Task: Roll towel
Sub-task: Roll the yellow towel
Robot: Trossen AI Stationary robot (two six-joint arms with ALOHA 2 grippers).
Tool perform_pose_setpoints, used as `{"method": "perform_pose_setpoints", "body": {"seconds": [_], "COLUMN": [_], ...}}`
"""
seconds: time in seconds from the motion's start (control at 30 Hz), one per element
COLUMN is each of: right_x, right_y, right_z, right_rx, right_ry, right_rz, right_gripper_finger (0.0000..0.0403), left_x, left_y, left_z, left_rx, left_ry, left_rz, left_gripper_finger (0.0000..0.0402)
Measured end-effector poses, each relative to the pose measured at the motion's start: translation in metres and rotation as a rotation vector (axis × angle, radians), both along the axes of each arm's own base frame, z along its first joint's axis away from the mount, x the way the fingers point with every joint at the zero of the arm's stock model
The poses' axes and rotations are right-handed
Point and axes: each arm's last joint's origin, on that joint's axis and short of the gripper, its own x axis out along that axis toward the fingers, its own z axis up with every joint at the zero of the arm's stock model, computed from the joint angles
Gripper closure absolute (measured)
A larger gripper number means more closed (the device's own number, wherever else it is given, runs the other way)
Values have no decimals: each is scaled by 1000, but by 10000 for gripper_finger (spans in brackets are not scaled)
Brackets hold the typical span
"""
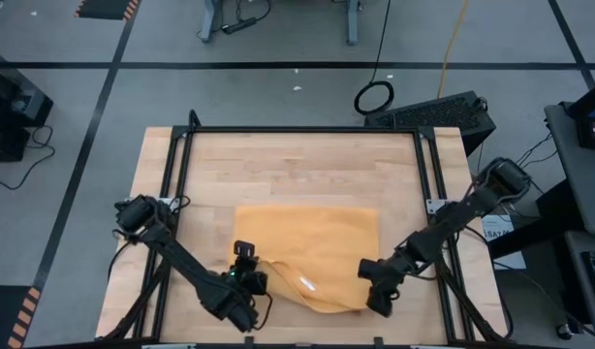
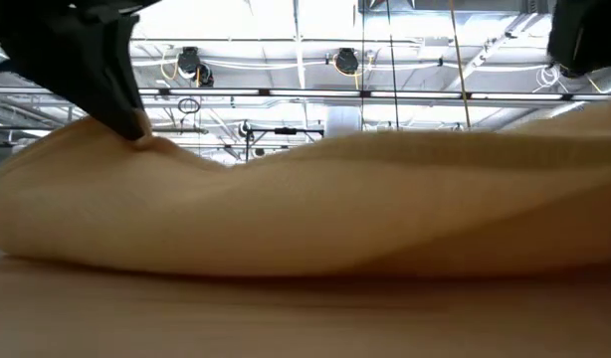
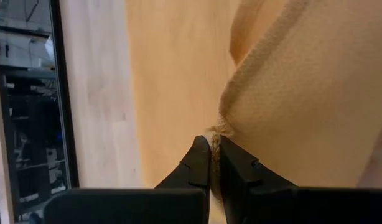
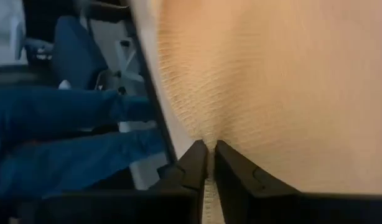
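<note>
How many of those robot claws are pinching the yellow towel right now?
2. The left gripper is shut on the towel at its near left corner, and the right gripper is shut on its near right edge. Both lift that near edge off the table.

No text, label, brand, number or sign can be read in any of the views. Whatever is on the paper sheet (image 1: 495, 229) at the table's right edge is too small to make out.

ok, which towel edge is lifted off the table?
The near edge of the towel, pinched by the left pincer and right pincer; the far edge lies flat.
</note>
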Motion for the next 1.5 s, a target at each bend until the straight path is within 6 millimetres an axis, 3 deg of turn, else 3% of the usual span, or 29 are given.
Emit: {"method": "perform_pose_setpoints", "body": {"seconds": [0.13, 0.37, 0.47, 0.73, 0.93, 1.23, 1.5], "right_x": [-10, -15, -20, -60, -80, -76, -74], "right_y": [1, -1, 5, 44, 56, 68, 72], "right_z": [5, 1, 1, 3, 0, -24, -41], "right_rx": [-84, -230, -221, -235, -404, -543, -601], "right_ry": [-48, -110, -123, -208, -364, -455, -437], "right_rz": [44, 123, 208, 390, 440, 565, 546], "right_gripper_finger": [336, 224, 201, 197, 202, 235, 207], "left_x": [-2, 1, 3, 4, 4, 4, 4], "left_y": [-3, 1, 3, 4, 3, 2, 2], "left_z": [0, 0, 0, 0, 0, -1, -1], "left_rx": [-16, -21, -18, -19, -20, -45, -48], "left_ry": [-24, -32, -35, -36, -35, -26, -25], "left_rz": [23, 41, 48, 50, 50, 53, 54], "left_gripper_finger": [386, 386, 386, 386, 386, 386, 386]}}
